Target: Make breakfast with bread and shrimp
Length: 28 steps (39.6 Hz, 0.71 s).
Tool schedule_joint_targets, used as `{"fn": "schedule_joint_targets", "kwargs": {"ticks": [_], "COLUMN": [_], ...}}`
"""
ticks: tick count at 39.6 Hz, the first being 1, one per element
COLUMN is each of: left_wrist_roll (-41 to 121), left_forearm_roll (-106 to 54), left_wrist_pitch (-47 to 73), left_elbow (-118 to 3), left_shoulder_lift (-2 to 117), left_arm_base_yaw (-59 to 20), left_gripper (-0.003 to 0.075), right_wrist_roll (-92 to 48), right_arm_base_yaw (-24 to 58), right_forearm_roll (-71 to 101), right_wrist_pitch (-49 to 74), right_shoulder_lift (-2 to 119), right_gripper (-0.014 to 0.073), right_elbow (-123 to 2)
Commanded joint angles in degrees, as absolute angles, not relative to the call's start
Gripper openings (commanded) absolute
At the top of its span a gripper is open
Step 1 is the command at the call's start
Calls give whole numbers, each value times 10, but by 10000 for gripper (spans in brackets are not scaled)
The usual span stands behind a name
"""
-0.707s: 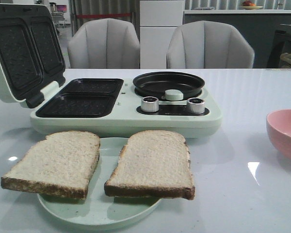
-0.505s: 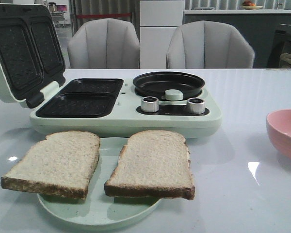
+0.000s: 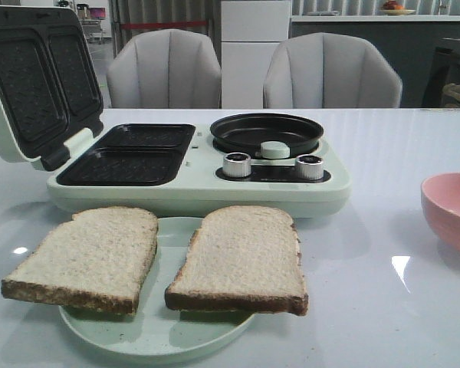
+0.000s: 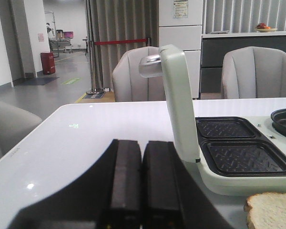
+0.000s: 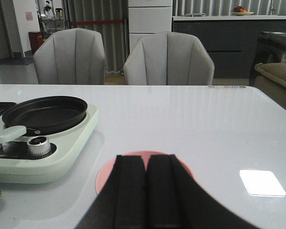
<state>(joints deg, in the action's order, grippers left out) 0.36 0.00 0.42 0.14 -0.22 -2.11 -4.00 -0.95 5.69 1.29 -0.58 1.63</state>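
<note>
Bread: two slices, left slice (image 3: 88, 257) and right slice (image 3: 241, 259), lay flat side by side on a pale green plate (image 3: 157, 333) at the near edge of the white counter (image 3: 383, 307), their outer edges overhanging the rim. Shrimp: not visible in any view. Breakfast maker (image 3: 192, 165): pale green, stood just behind the plate; lid (image 3: 34, 80) raised upright on the left, two dark ridged wells (image 3: 130, 153) exposed, round black pan (image 3: 266, 132) to their right, two metal knobs (image 3: 237, 164) in front of the pan. Pink bowl (image 3: 452, 211): to the right, well apart from the plate. Left tool (image 4: 142, 179): fingers pressed together, holding nothing, beside the appliance lid. Right tool (image 5: 147, 191): fingers together, empty, above the pink bowl.
</note>
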Motion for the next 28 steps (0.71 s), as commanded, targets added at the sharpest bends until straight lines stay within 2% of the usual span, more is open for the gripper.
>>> {"fn": "schedule_joint_targets", "kwargs": {"ticks": [1,8,16,28], "left_wrist_roll": [0,0,0,0], "left_forearm_roll": [0,8,6,6], "left_wrist_pitch": [-45,-66,-81,91], "left_elbow": [5,5,-48,-266], "left_shoulder_lift": [-14,-14,-13,55], "left_arm_base_yaw": [-25,-25,-27,-27], "left_gripper": [101,101,101,101], "right_wrist_roll": [-44,-44,-44,-44], "right_arm_base_yaw": [-12,-12,-12,-12], "right_forearm_roll": [58,69,71,71], "right_wrist_pitch": [-44,-21,73,182], "right_shoulder_lift": [-18,-18,-11,132], "right_gripper": [17,17,17,17], "right_elbow": [6,-9,-111,-308]}}
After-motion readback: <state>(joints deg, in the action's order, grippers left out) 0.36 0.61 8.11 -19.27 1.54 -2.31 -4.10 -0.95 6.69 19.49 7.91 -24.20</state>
